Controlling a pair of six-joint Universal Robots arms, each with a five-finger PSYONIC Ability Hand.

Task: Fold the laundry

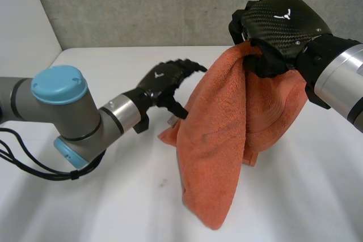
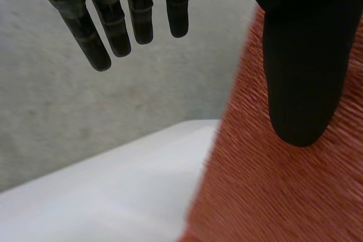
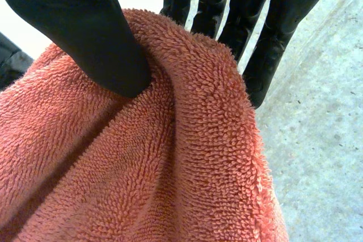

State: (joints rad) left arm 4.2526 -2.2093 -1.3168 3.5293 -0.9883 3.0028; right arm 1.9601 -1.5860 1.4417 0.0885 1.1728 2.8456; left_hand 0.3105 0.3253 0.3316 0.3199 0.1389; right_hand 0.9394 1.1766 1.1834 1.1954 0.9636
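- The right robot hand (image 1: 281, 26) is closed on the towel (image 1: 215, 140). Its thumb (image 3: 85, 32) presses one side of a bunched fold at the towel's top and its fingers (image 3: 266, 43) lie on the other side, so the cloth is pinched between them.
- This high grip is probably meant to let the towel hang, so its weight pulls it long and an edge or corner comes free.
- The left robot hand (image 1: 167, 80) is open and holds nothing. Its fingers are straight and spread, and its thumb (image 2: 300, 72) stands in front of the towel's side. I cannot tell whether it touches the cloth.
- It looks placed beside the towel to take a second hold, since one hand alone cannot spread the cloth flat.
- The towel is orange terry. It droops from the right robot hand in thick folds, and its lower parts reach the white table (image 1: 113, 196).
- The fold looks barely begun: the cloth is a hanging bundle with no flat layer laid out.
- Risk, as I judge it: the pinch takes several layers at once, so the wrong edge may be presented.
- Behind the towel stands a grey wall (image 1: 142, 4).
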